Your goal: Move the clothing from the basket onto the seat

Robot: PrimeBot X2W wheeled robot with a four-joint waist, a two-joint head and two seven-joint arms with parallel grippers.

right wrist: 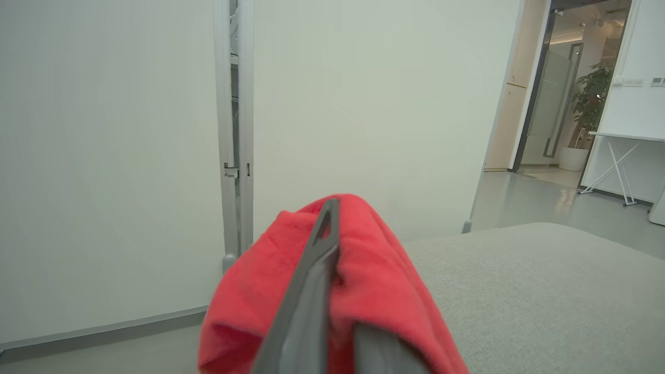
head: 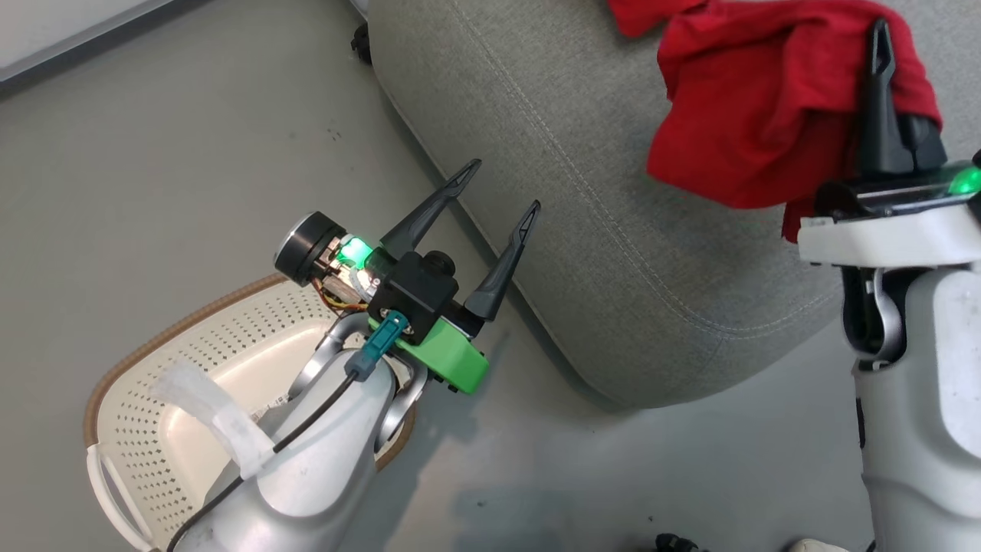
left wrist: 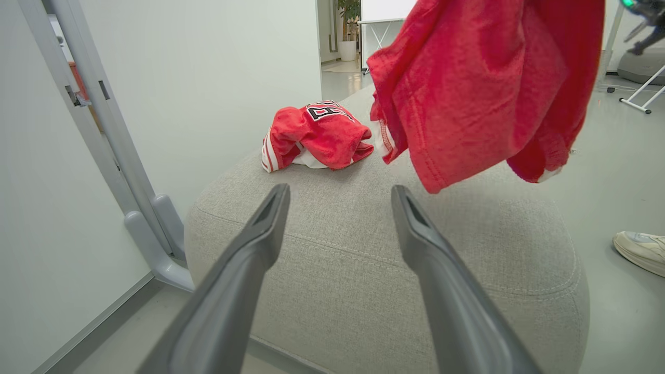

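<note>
The right gripper (head: 881, 34) is holding up a red garment (head: 751, 100) over the seat (head: 598, 230), its jaws pressed together on the fabric, which is bunching around the dark fingers and draping down on both sides of them. In the right wrist view the same garment (right wrist: 374, 280) is wrapping the right gripper (right wrist: 330, 208) almost to the tips, with the grey cushion (right wrist: 545, 291) lying beyond and below. From the left wrist view the garment (left wrist: 483, 78) is hanging in loose folds above the seat (left wrist: 363, 259); whether its lowest hem is touching the cushion cannot be told. A second piece of clothing, a jersey (left wrist: 317, 135) with white trim and black lettering, is lying crumpled on the far part of the seat top, just beside the hanging garment in that view. The left gripper (head: 506, 184) is hovering over the floor (head: 191, 153) at the near edge of the seat, its jaws standing wide apart and gripping nothing; in its own view the left gripper (left wrist: 340, 189) is pointing at the cushion's side. The basket (head: 153, 429) is sitting on the floor beneath the left forearm, well apart from the clothing, with the arm covering part of its interior. A pale shoe (left wrist: 641, 249) is resting on the floor beside the seat.
</note>
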